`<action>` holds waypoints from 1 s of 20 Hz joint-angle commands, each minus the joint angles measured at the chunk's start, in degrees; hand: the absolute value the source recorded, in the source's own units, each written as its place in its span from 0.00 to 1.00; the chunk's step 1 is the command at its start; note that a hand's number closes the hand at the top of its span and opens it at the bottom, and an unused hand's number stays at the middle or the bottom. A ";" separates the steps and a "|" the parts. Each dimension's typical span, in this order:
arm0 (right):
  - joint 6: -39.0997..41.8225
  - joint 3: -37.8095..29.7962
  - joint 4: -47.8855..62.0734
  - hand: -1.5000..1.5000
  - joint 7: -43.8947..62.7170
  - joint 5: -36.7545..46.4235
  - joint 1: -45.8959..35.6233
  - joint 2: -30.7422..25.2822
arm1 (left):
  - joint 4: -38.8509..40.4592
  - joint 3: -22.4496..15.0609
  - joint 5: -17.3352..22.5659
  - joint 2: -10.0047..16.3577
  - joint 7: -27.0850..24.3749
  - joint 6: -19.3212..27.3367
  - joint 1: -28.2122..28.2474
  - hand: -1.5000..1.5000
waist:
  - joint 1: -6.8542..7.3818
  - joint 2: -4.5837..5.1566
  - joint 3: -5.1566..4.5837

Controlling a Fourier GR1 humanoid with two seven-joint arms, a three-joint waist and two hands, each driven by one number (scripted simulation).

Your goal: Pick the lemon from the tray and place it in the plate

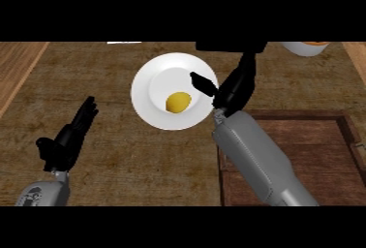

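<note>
We see the lemon (178,102) lying on the white plate (160,68), in the plate's near half and a little right of its middle, with nothing holding it. The plate sits on the brown worktop (107,77), about midway across and toward the far edge.

The right hand (235,87) hangs over the plate's right rim, its forearm coming up from the near edge across the left side of the wooden tray (300,115). The hand is open and grips nothing: the thumb sticks out to the left over the plate, above and right of the lemon and apart from it, while the fingers point toward the far edge.

The left hand (70,135) rests open near the worktop's near left corner, fingers up, well apart from the plate.

The tray fills the near right corner. A white vessel (306,47) with something orange in it stands at the far right corner.
</note>
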 commanded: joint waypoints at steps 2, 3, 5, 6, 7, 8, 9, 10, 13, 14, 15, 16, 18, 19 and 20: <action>-15.76 6.34 -5.59 0.00 0.25 -0.98 10.00 0.28 | -1.17 1.97 1.21 1.12 0.19 -0.37 1.47 0.50 | -2.08 -0.40 -0.02; -11.85 5.38 -11.11 0.00 -3.04 -1.54 13.68 0.28 | -2.13 1.59 0.45 0.34 -0.41 0.81 4.49 0.50 | -3.22 -0.67 -0.02; -14.79 9.52 -13.61 0.00 -4.36 -0.11 20.13 0.28 | -3.05 0.72 -0.60 -0.60 0.33 1.93 4.70 0.50 | -3.24 -0.66 -0.03; -12.64 11.56 -19.23 0.00 -6.62 -3.02 23.66 -2.13 | -2.67 2.86 1.76 2.06 1.23 -1.08 3.78 0.50 | -3.61 -0.67 -0.02; -13.79 11.52 -17.63 0.00 -7.87 -1.20 24.64 0.06 | -0.51 1.99 0.17 -0.05 -1.88 0.38 3.81 0.50 | -3.43 -0.50 -0.06; -15.04 14.14 -19.55 0.00 -9.43 -4.15 27.68 -2.93 | -1.29 2.45 0.60 0.75 -0.98 -0.26 3.72 0.50 | -3.31 -0.45 -0.04; -14.08 15.30 -21.45 0.00 -10.44 -3.99 29.13 -3.22 | -0.70 1.92 -0.60 -0.19 -3.87 0.43 5.82 0.50 | -3.28 -0.47 -0.06; -14.23 16.97 -23.83 0.00 -11.74 -4.76 31.19 -5.19 | 0.18 2.05 -0.85 -0.23 -3.87 0.51 4.77 0.50 | -3.37 -0.46 -0.06; -17.19 18.79 -23.11 0.00 -14.76 -12.00 31.07 -8.83 | 2.05 3.25 -0.68 0.89 -2.96 -1.00 1.33 0.50 | -3.11 -0.33 -0.05; -15.24 19.26 -24.11 0.00 -16.30 -8.56 34.72 -6.46 | -2.19 3.01 0.58 0.74 0.44 -1.77 3.44 0.50 | -3.14 -0.43 -0.06; -11.89 16.85 -26.26 0.00 -17.07 -10.63 33.85 -8.16 | 3.59 4.01 -0.31 0.04 -3.68 -1.66 0.89 0.50 | -3.27 -0.40 -0.07; -14.26 17.96 -22.76 0.00 -18.43 -14.92 30.56 -8.26 | -3.04 1.85 -1.70 -0.93 1.15 -0.02 3.00 0.50 | -2.97 -0.39 -0.05; -17.82 21.88 -25.50 0.00 -19.82 -17.81 35.11 -14.02 | -0.12 2.38 -2.00 -1.37 -4.87 -0.24 5.33 0.50 | -2.95 -0.35 -0.04; -19.52 23.42 -24.21 0.00 -21.89 -17.16 36.72 -11.45 | -2.55 2.89 -0.79 -0.78 -0.59 -0.93 4.83 0.50 | -2.95 -0.38 -0.03; -20.22 23.11 -25.45 0.00 -24.43 -18.66 38.59 -13.00 | 2.30 3.15 -1.49 -1.18 -2.37 -0.52 1.25 0.50 | -3.14 -0.30 -0.01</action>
